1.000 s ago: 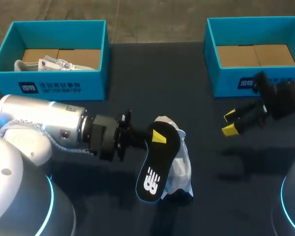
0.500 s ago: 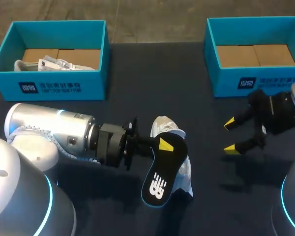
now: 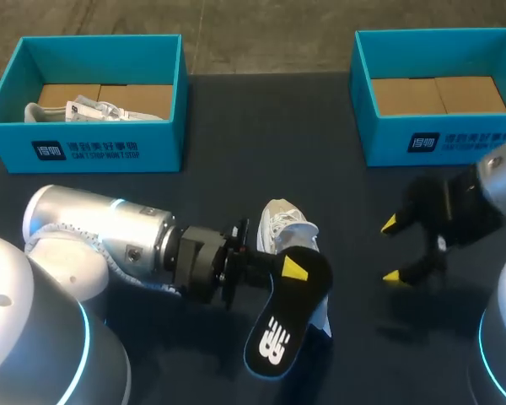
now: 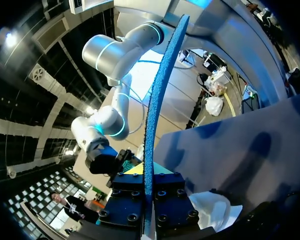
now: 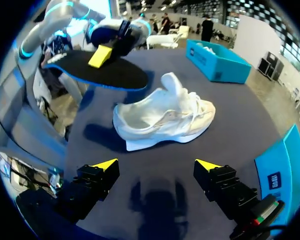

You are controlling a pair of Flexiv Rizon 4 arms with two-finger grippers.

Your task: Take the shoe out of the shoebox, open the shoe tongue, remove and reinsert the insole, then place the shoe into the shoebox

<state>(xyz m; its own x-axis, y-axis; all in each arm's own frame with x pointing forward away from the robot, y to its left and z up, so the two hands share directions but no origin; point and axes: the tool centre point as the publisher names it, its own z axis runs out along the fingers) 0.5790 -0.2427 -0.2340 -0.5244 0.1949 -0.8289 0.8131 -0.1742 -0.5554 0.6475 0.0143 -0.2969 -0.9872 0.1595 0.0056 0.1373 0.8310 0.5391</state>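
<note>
One step done — black foam insole (image 3: pixel 297 305) clenched in left jaws, just beside the white mesh sneaker (image 3: pixel 285 228). Right jaws gape empty; reinsertion likely needs its toe aimed inside.

Insole (image 3: pixel 288 316) overhangs shoe (image 3: pixel 285 226); right gripper (image 3: pixel 390 250) faces shoe unobstructed.
</note>
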